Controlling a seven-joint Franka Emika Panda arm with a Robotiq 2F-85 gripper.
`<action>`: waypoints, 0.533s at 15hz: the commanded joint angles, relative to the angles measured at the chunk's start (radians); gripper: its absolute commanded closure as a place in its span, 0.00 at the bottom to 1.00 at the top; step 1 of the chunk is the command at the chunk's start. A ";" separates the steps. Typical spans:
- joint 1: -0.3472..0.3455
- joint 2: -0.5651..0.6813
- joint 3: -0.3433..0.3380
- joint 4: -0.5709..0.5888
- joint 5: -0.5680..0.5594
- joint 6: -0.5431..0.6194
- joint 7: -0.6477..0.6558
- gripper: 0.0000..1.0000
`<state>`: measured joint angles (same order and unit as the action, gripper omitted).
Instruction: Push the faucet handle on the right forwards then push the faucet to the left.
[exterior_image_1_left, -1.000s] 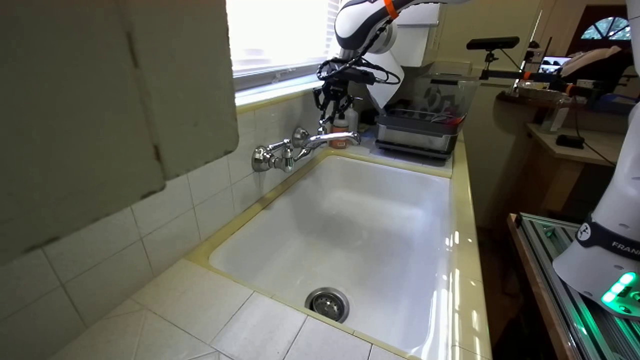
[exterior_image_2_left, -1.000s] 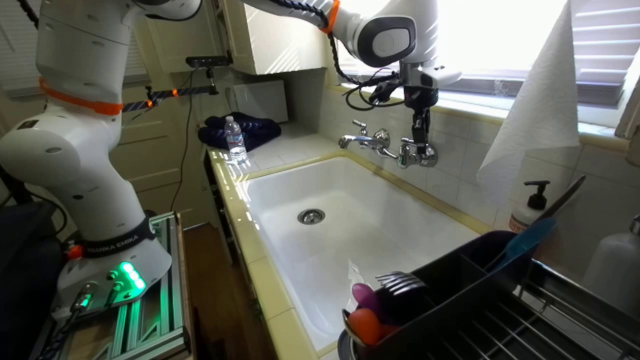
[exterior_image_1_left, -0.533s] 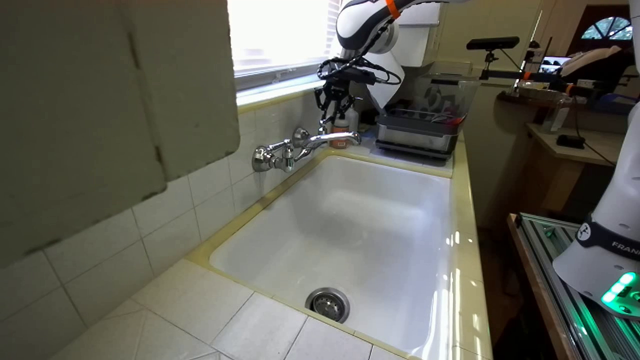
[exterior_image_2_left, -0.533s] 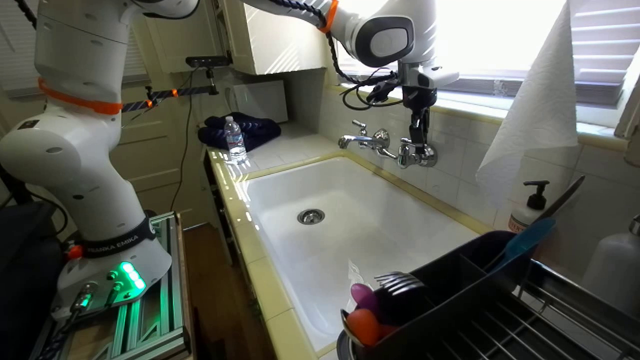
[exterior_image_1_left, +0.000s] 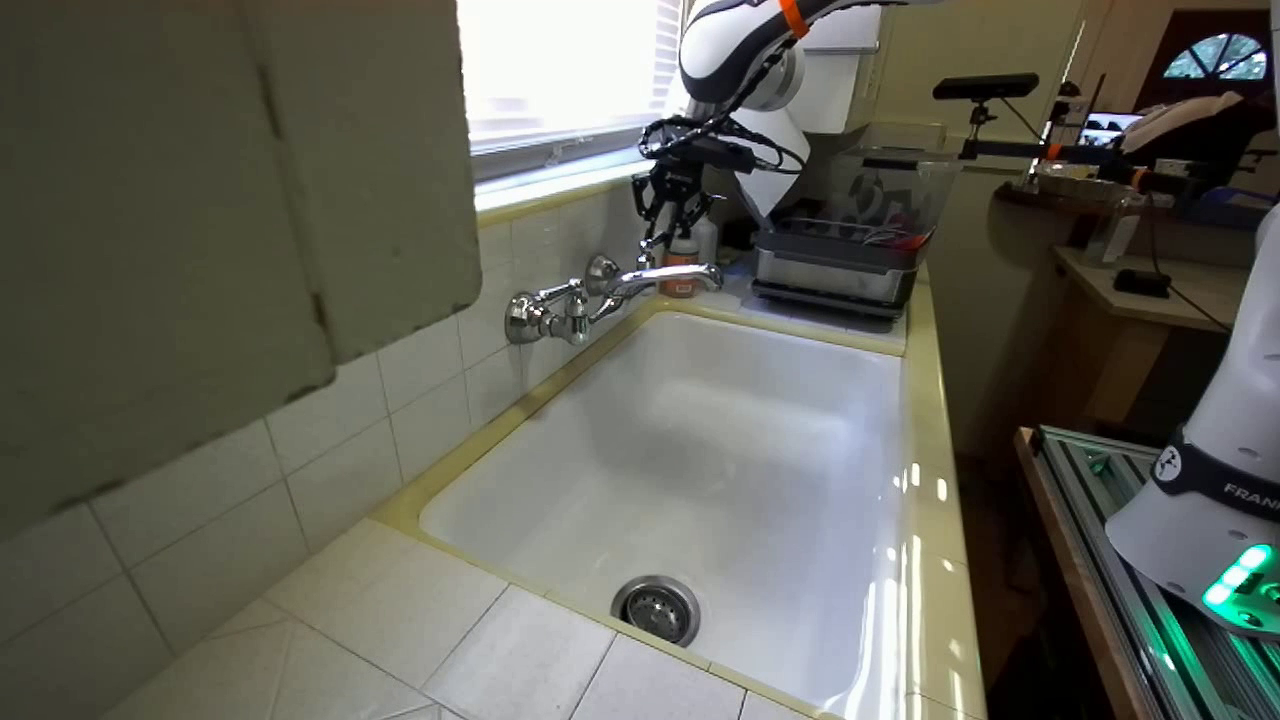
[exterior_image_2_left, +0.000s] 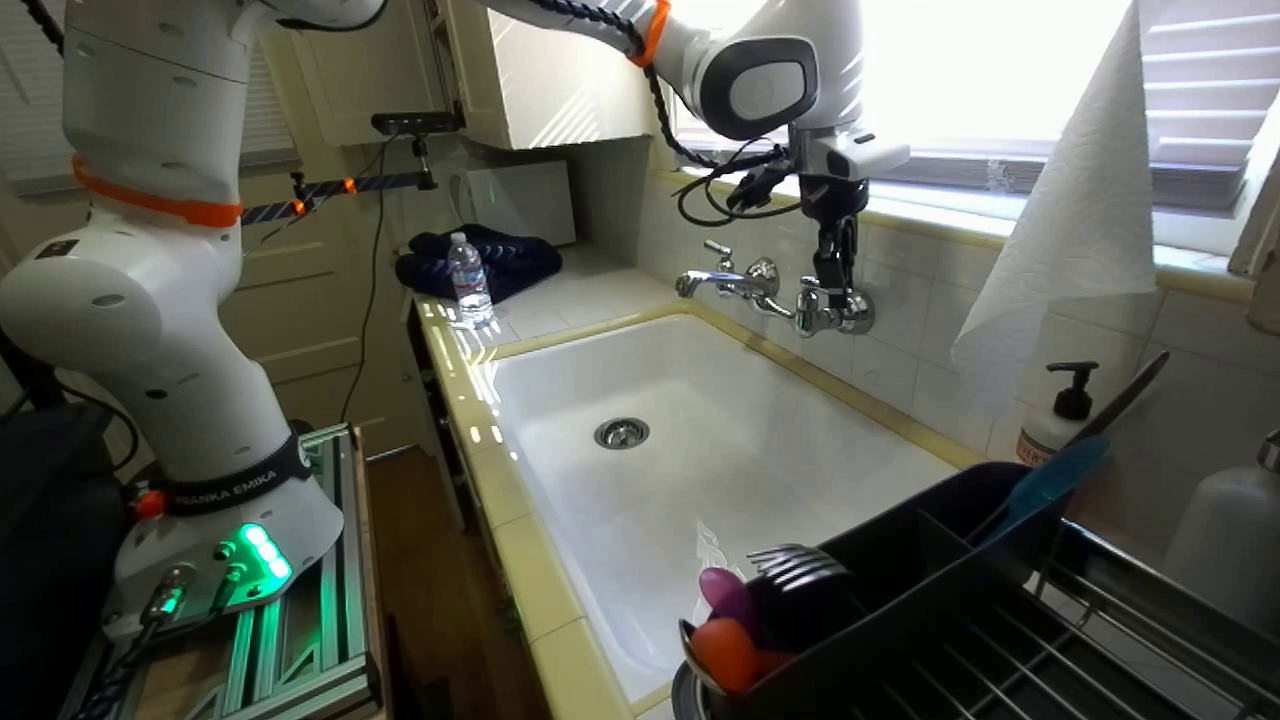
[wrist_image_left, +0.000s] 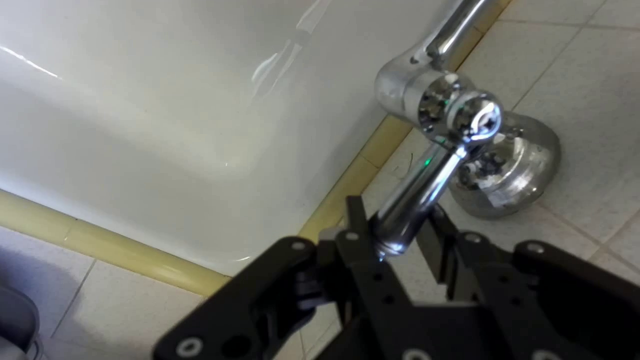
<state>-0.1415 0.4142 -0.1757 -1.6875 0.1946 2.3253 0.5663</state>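
Bright window (exterior_image_2_left: 965, 80) above white tiled wall (exterior_image_2_left: 920, 330); brown floor (exterior_image_2_left: 420, 530).

Lower than your claw (exterior_image_2_left: 837, 295), you have the white sink (exterior_image_2_left: 700, 480) with its metal drain strainer (exterior_image_2_left: 622, 433). In an exterior view, the bright window (exterior_image_2_left: 940, 90) sits above the claw. Nearer the camera than the claw, you see the dish rack (exterior_image_2_left: 925, 605), a pump bottle (exterior_image_2_left: 1042, 438) and a hanging paper towel (exterior_image_2_left: 1070, 190); beyond it, a water bottle (exterior_image_2_left: 470, 283) stands on the counter (exterior_image_2_left: 575, 295) beside dark blue cloth (exterior_image_2_left: 515, 255).
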 joint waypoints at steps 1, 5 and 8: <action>0.003 -0.182 -0.004 -0.201 -0.006 -0.122 -0.050 0.92; -0.015 -0.196 0.014 -0.221 0.041 -0.090 -0.094 0.92; -0.024 -0.208 0.020 -0.241 0.073 -0.065 -0.133 0.92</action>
<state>-0.1499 0.3899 -0.1688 -1.7359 0.2406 2.3799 0.5295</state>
